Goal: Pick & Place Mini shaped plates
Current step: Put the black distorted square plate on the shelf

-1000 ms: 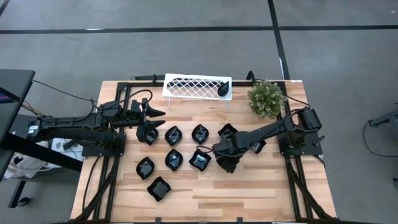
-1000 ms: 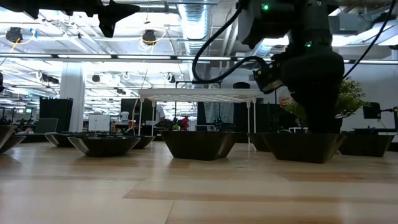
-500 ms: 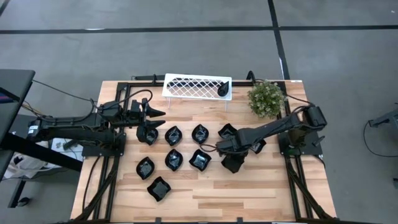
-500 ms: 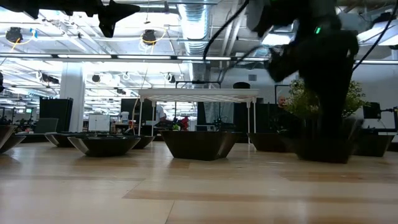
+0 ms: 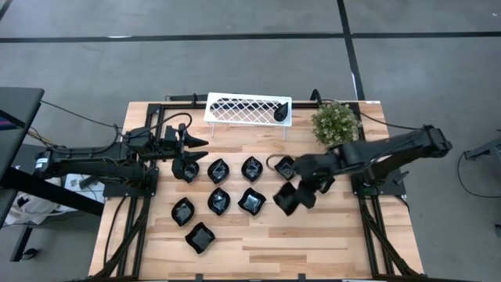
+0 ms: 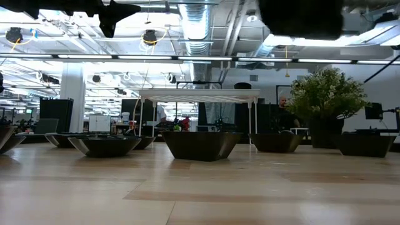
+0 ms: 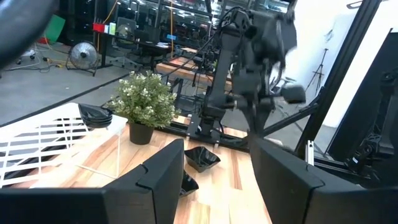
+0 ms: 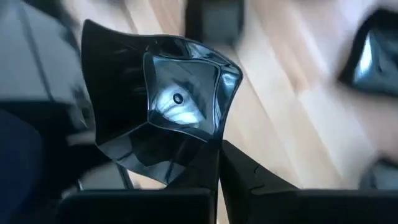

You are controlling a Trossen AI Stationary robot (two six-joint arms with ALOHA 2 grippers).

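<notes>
Several small glossy black plates [image 5: 218, 170] sit on their bases in rows on the wooden table [image 5: 258, 251]. Another plate [image 5: 280, 113] lies on the white rack. My right gripper [image 5: 302, 191] hangs over the table's right middle, shut on a square black plate [image 5: 286, 200], which fills the right wrist view [image 8: 168, 106]. In the low view that plate shows as a dark shape at the top. My left gripper [image 5: 200, 142] waits open at the far left, above a plate [image 5: 185, 168]; its fingers [image 7: 161, 180] hold nothing. My right gripper pinches the square plate's rim [image 8: 208, 140] at one side between its two fingers [image 8: 249, 177]. The fingers slant down from the table's right side. The plate is lifted clear of the table and tilted, its hollow turned toward the wrist camera.
A white lattice rack [image 5: 247, 108] stands at the far edge. A small green potted plant [image 5: 336, 124] stands at the far right, close to my right arm. Bare wood lies along the near edge and near right.
My right gripper has risen and drawn back toward the table's right edge, tipping up from pointing steeply down. The square plate has gone with it, lifted off the table and up to the top of the low view, now tilted. The other plates stay put.
</notes>
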